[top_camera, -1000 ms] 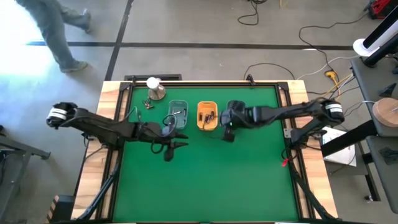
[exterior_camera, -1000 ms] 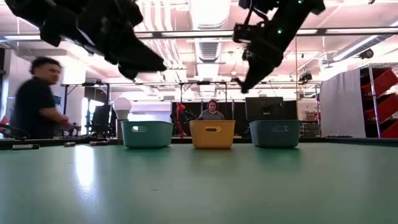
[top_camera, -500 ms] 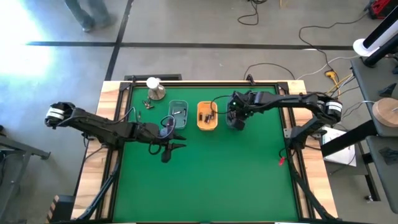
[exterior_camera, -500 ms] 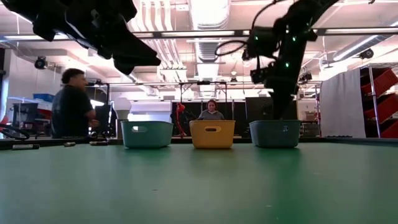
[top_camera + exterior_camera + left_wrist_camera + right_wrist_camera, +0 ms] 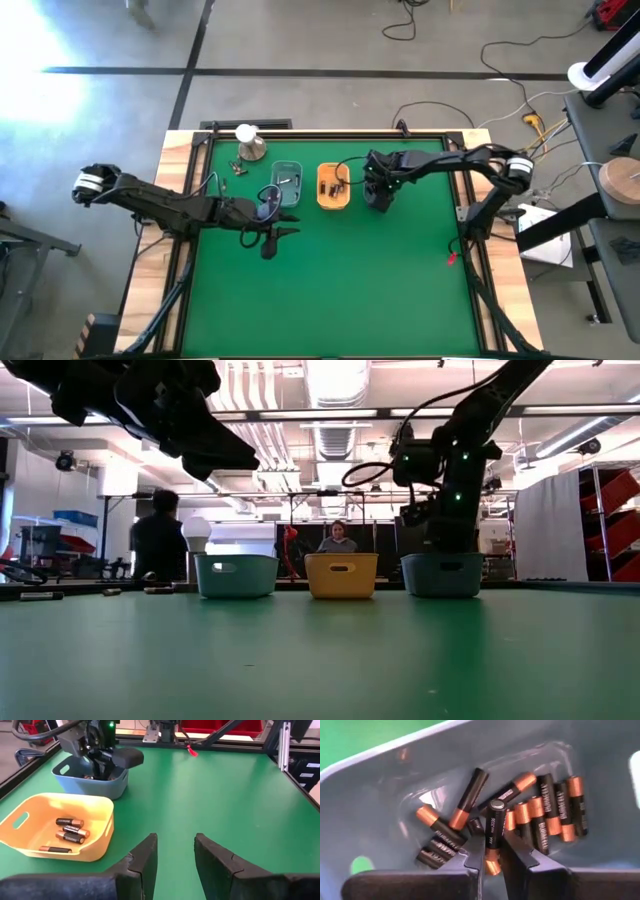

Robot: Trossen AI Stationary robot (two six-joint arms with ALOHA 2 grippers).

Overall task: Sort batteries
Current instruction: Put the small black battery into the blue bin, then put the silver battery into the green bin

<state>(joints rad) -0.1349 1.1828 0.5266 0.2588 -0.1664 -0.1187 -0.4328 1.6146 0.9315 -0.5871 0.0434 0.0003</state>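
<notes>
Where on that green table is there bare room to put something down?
The wide green mat nearer than the left arm's jaws lies bare, as does the stretch right of the grey-blue tray. It is crowded along the far edge: teal tray, yellow tray, metal dome and the right arm's jaws.

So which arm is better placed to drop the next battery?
Right: the right gripper is opening down among the batteries in the blue-grey tray. The left gripper hangs open and empty.
</notes>
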